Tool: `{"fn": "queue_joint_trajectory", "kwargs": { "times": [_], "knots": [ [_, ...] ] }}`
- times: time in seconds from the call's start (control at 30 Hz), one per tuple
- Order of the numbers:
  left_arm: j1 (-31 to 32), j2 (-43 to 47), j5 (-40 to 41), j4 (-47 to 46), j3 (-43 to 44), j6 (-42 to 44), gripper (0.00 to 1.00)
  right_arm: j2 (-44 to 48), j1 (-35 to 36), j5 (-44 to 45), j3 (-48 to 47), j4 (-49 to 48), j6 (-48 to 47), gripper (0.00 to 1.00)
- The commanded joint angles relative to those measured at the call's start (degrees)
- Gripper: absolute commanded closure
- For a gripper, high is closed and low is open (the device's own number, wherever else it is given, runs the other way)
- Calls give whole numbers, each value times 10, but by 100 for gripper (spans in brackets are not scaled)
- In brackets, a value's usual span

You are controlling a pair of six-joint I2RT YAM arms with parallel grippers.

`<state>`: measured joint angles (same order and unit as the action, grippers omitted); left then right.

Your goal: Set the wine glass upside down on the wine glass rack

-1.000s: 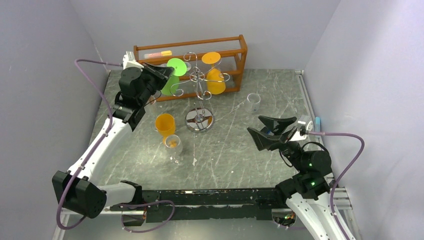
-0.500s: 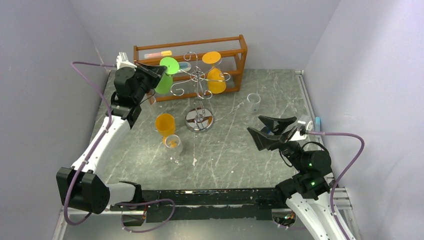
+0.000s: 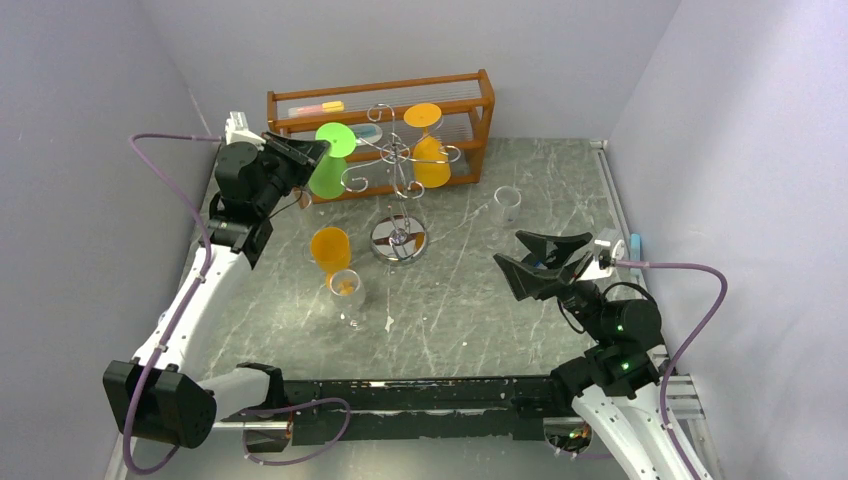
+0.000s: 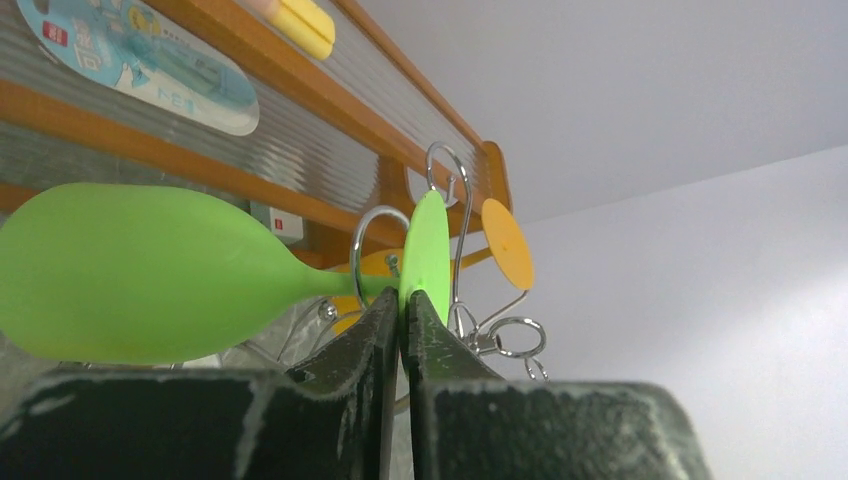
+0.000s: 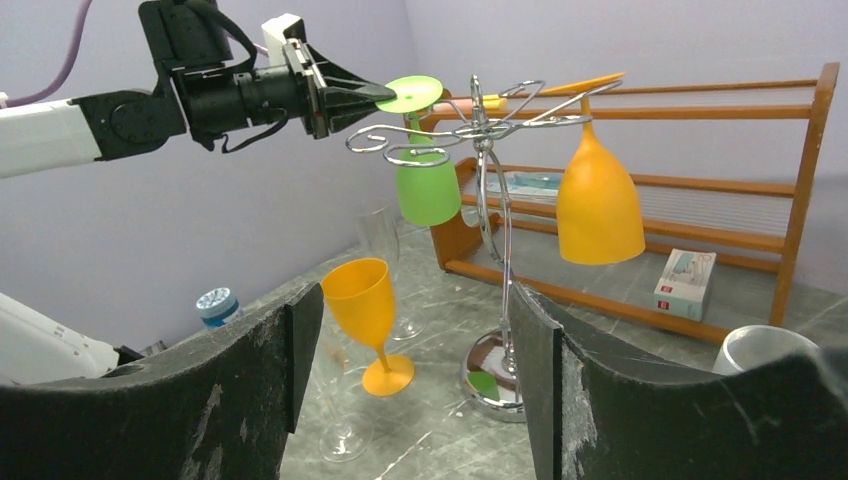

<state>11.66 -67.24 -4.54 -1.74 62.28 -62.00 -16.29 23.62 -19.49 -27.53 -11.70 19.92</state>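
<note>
My left gripper [image 3: 313,150] is shut on the round foot of a green wine glass [image 3: 325,172] and holds it upside down and tilted, bowl lowest. In the right wrist view the green glass [image 5: 427,190] hangs at the left scroll arm of the silver wine glass rack [image 5: 490,200], its foot above the wire. The left wrist view shows my left gripper [image 4: 403,300] pinching the foot edge, and the green bowl [image 4: 130,270] to the left. The rack [image 3: 398,238] stands mid-table. My right gripper [image 3: 507,250] is open and empty, right of the rack.
An orange glass [image 3: 431,162] hangs upside down on the rack's right side. An upright orange glass [image 3: 330,250] and a clear glass [image 3: 347,290] stand left of the base. A clear tumbler [image 3: 506,203] stands right. The wooden shelf [image 3: 482,100] is behind.
My left gripper has drawn back to the left with the green glass, away from the rack's pole. The right arm has not moved.
</note>
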Motion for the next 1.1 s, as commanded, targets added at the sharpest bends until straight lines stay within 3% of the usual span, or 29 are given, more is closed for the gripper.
{"fn": "queue_joint_trajectory", "kwargs": {
  "times": [0.0, 0.17, 0.4, 0.7, 0.8, 0.9, 1.07],
  "knots": [
    [-12, 12, -39, 34, -2, -8, 87, 1, 0, 0, -7, -9, 9, 28],
    [-11, 12, -65, 46, -2, -2, 78, 1, 0, 9, -13, 5, 17, 28],
    [-11, 38, -48, 116, 13, 65, 51, -38, 1, 53, -64, 93, 56, 24],
    [-11, 122, 18, 299, 61, 248, 15, -79, 0, 59, -70, 103, 85, 24],
    [-11, 153, 16, 356, 66, 311, 10, -83, 0, 74, -64, 99, 92, 25],
    [-11, 178, 10, 411, 65, 342, 14, -90, 1, 87, -57, 91, 100, 25],
    [-11, 200, -70, 451, 39, 385, 49, -107, 1, 84, -53, 80, 111, 28]
  ]
}}
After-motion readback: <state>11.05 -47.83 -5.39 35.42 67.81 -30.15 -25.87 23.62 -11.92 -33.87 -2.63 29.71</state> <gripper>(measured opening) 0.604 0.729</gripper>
